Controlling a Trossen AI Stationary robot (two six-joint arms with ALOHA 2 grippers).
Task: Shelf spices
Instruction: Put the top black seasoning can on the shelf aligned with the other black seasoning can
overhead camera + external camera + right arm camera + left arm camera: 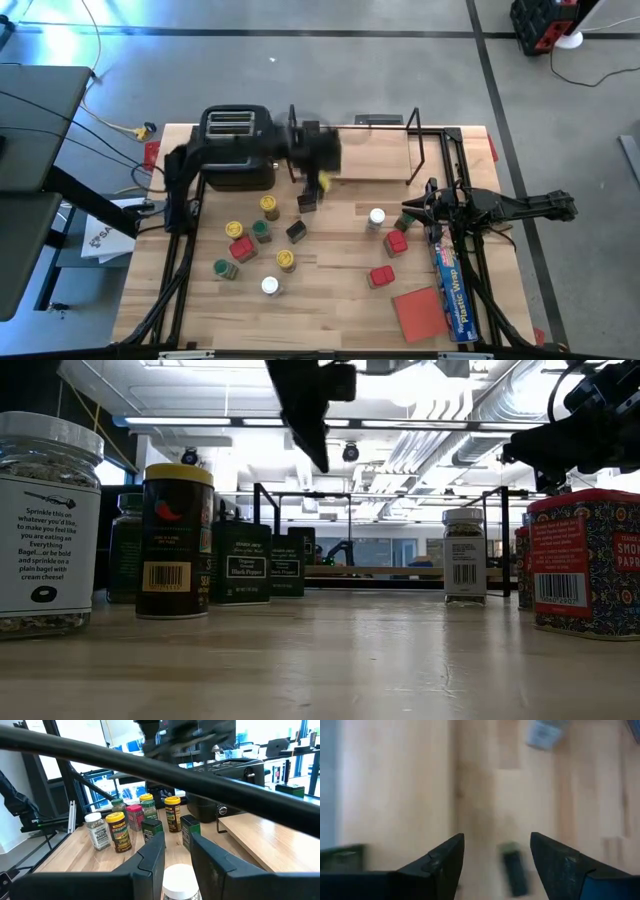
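Several spices stand on the wooden table in front of the shelf (430, 150): round jars with yellow (270, 205), green (261, 230) and white lids (377, 216), red square tins (242, 248) and dark square tins (296, 230). The shelf of black rods on a light board (380, 165) stands at the far edge. My left gripper (318, 175) hangs blurred above the shelf's left end, pointing steeply down. In its wrist view it is open (497, 855), with nothing between the fingers. My right gripper (408, 215) waits at the right, level, its fingers (152, 852) a little apart to the right of the white-lidded jar (177, 880).
A black toaster (238, 145) stands at the far left, beside the shelf. A flat red pad (418, 310) and a long blue plastic-wrap box (452, 285) lie at the near right. Bare table shows in the near middle.
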